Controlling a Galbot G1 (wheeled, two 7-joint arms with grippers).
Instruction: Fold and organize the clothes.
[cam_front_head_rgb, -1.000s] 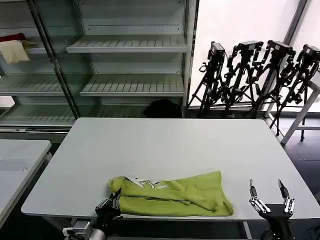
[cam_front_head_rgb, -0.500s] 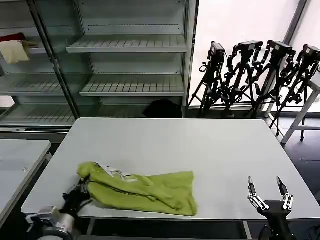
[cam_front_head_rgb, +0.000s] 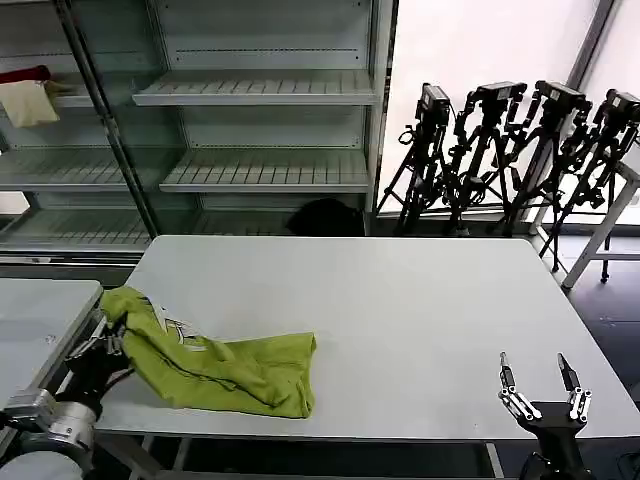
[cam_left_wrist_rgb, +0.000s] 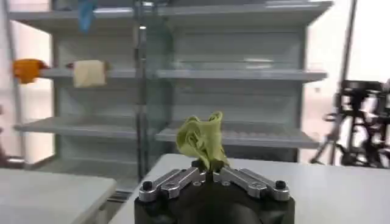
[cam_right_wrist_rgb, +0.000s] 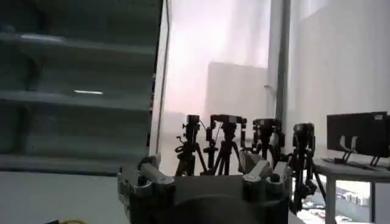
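The lime-green T-shirt (cam_front_head_rgb: 215, 362), roughly folded with a white and grey print showing near its left end, lies along the near left of the white table (cam_front_head_rgb: 380, 290). My left gripper (cam_front_head_rgb: 100, 352) sits at the table's left front corner, shut on the shirt's left end, and a bunch of the green T-shirt (cam_left_wrist_rgb: 202, 141) sticks up between its closed fingers. My right gripper (cam_front_head_rgb: 540, 388) hangs open at the near right table edge, far from the shirt, holding nothing.
Metal shelving (cam_front_head_rgb: 260, 90) stands behind the table, with a pale yellow cloth (cam_front_head_rgb: 27, 102) and a red cloth (cam_front_head_rgb: 22, 75) on a left shelf. Black tripods (cam_front_head_rgb: 520, 150) lean at the back right. A second table (cam_front_head_rgb: 35, 330) adjoins on the left.
My left gripper has dragged the T-shirt leftward along the table's front, from the near middle to the left corner. The right gripper has stayed open in place.
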